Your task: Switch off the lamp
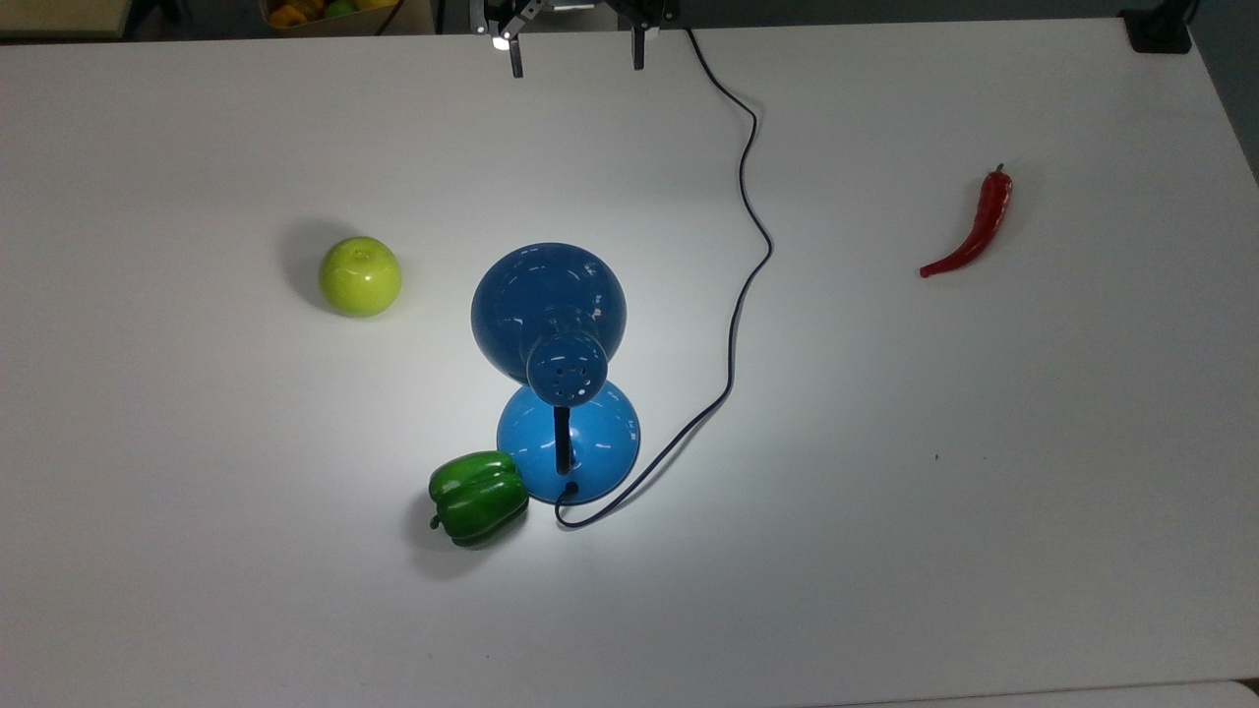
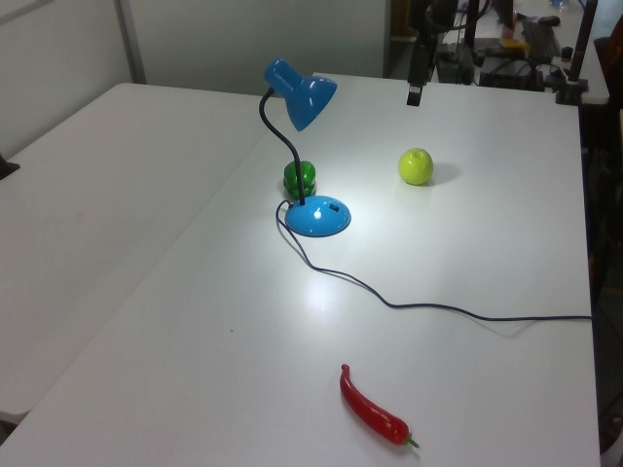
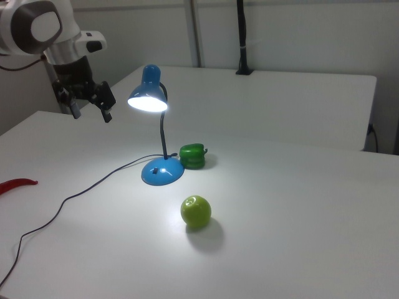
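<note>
- Around the lamp point(image 1: 551, 324) on the white table point(image 1: 984, 492), three bits of produce are spread out: a green bell pepper point(image 1: 478, 497) touches the round base on the top view's left, a green apple point(image 1: 360, 276) sits well apart further toward the top view's left, and a red chili point(image 1: 972, 226) lies far off toward the top view's right.
- From the back of the lamp's base, the thin dark cord point(image 1: 740, 285) loops out and snakes across the table to the top view's upper edge, passing just beside the gripper point(image 1: 573, 61).
- Up above the table at that edge hangs the gripper, well apart from the lamp, fingers spread wide with nothing between them; in the right view the gripper point(image 3: 91, 111) sits up and to the right view's left of the shade.
- Nothing but bare table lies between the gripper and the lamp's shade.
- Now the lamp itself: glossy blue, a dome shade with a ring of vent holes in its cap, a curved black neck, a lighter blue round base with a small dark switch on top, seen in the left view point(image 2: 332, 206).
- It is lit: the shade's mouth glows white in the right view point(image 3: 148, 99), and a bright pool of light spreads over the table around the base.
- Its neck rises from the base and bends over, so the shade tilts down and opens toward the gripper's side of the table, away from the pepper.
</note>
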Controlling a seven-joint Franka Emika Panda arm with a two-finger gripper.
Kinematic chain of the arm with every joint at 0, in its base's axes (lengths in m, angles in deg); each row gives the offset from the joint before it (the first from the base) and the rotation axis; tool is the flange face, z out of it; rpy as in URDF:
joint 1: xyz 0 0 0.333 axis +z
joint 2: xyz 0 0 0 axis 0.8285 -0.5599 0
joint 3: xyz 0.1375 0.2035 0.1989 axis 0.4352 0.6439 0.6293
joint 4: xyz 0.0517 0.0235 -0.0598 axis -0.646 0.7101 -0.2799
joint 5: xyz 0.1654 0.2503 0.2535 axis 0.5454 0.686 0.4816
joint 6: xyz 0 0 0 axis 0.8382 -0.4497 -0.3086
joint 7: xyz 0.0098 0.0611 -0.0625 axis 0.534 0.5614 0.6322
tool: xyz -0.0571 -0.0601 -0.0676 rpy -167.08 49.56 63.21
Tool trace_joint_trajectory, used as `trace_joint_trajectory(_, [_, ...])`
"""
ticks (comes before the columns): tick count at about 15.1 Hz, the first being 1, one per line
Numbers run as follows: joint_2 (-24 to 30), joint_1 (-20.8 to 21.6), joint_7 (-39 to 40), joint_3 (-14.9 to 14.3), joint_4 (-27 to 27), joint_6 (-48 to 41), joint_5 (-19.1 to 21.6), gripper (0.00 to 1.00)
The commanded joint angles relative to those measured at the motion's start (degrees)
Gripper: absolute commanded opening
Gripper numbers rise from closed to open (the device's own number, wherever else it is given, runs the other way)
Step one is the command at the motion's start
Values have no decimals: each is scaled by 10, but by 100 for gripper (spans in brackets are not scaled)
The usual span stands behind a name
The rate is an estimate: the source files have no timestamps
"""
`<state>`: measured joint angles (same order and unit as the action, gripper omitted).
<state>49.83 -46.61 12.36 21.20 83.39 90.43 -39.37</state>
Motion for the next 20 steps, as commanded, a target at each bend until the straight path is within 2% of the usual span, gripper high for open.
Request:
trace_joint_trajectory(1, [7,0,12,2,12,6,12,100])
trace_joint_trajectory(9, [6,0,20,2,13,9,12,97])
trace_joint_trajectory(13, [6,-1,22,2,13,11,12,79])
trace_joint_trajectory(14, [6,-1,23,2,13,13,12,79])
trace_joint_trajectory(16, [5,-1,23,2,13,14,13,70])
trace_joint_trajectory(20, [4,0,23,2,13,14,13,40])
